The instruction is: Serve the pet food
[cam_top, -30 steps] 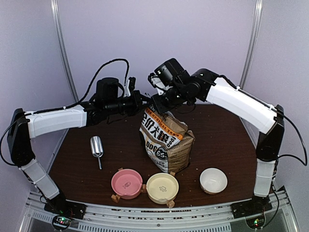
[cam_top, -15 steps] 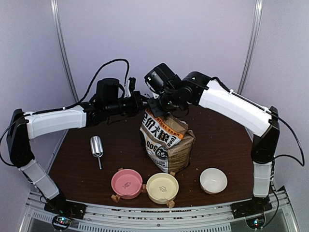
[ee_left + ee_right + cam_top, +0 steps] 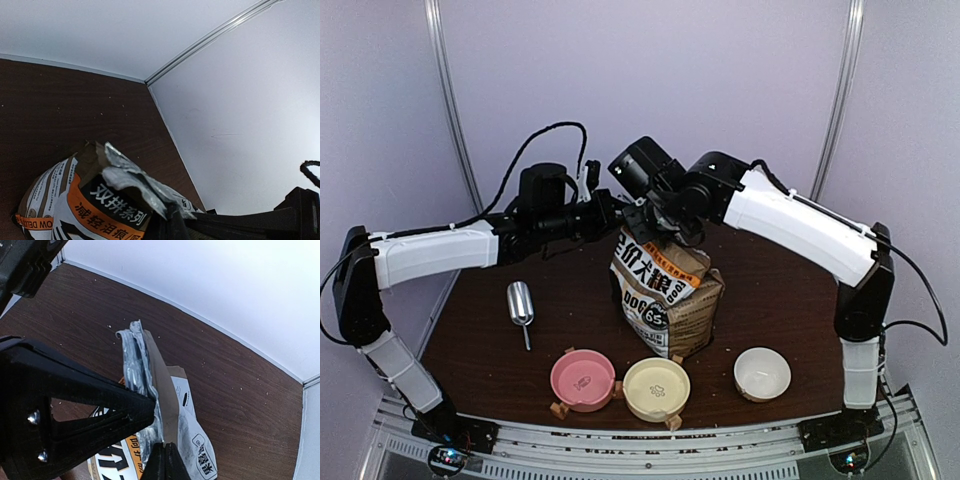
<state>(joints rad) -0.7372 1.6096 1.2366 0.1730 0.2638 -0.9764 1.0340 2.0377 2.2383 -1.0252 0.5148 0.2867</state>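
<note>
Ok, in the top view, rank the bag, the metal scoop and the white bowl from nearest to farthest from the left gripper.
1. bag, centre of the table, its top pinched by the left gripper.
2. metal scoop, lying on the table left of the bag.
3. white bowl, at the near edge, far right.

The bag (image 3: 665, 300) hides its contents, and both wrist views crop its lower half.

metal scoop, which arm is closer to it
Left. The left arm stretches just behind the metal scoop; the right arm comes in from the other side of the bag.
</note>
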